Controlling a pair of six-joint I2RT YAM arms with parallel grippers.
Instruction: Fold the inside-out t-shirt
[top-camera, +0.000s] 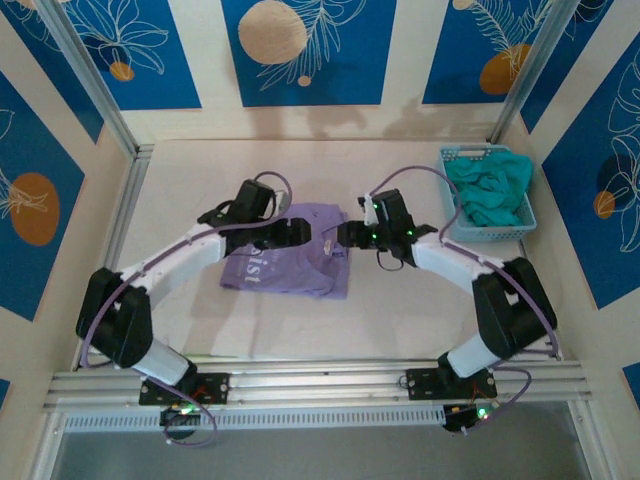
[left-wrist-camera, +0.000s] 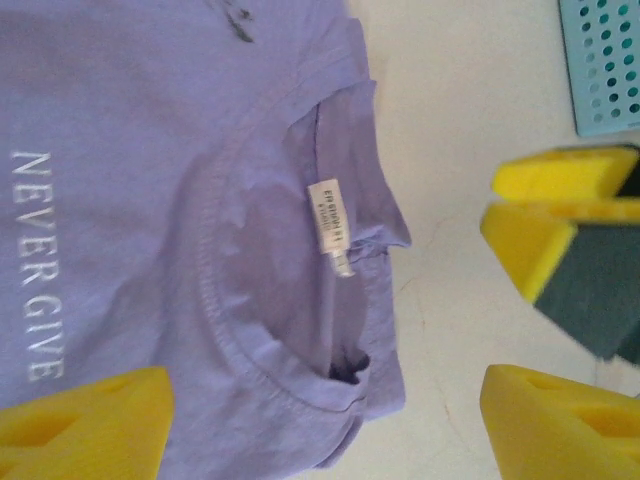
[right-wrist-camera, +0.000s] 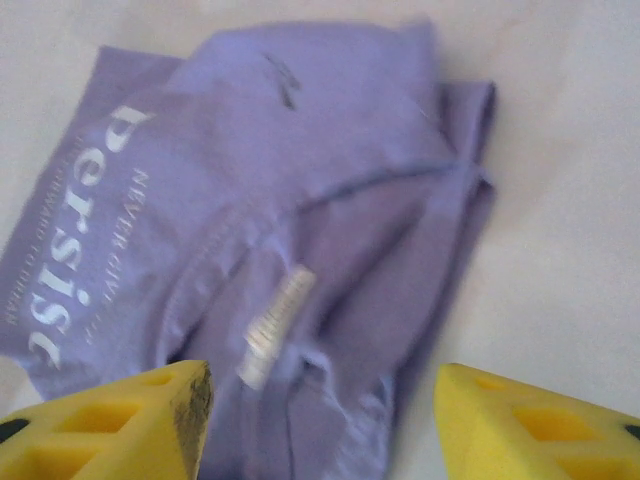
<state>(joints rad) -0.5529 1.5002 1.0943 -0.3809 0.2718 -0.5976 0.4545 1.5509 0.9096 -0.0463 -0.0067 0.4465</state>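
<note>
Snag risk: left gripper (top-camera: 303, 232) hung spread and empty over the shirt (top-camera: 285, 268), right gripper (top-camera: 334, 237) spread and empty just beside its collar edge. A low pass could drag the loose top layer and undo the fold. Shirt lay mid-bench (top-camera: 400, 315): soft lavender knit, rumpled rectangle, white tag showing. Far right, a perforated plastic basket (top-camera: 470, 152) held crumpled teal cloth (top-camera: 490, 192).

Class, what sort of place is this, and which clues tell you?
Probably a robotics lab test cell: left arm and right arm bolted to aluminium rails, a white table, printed blue wall panels enclosing it.
</note>
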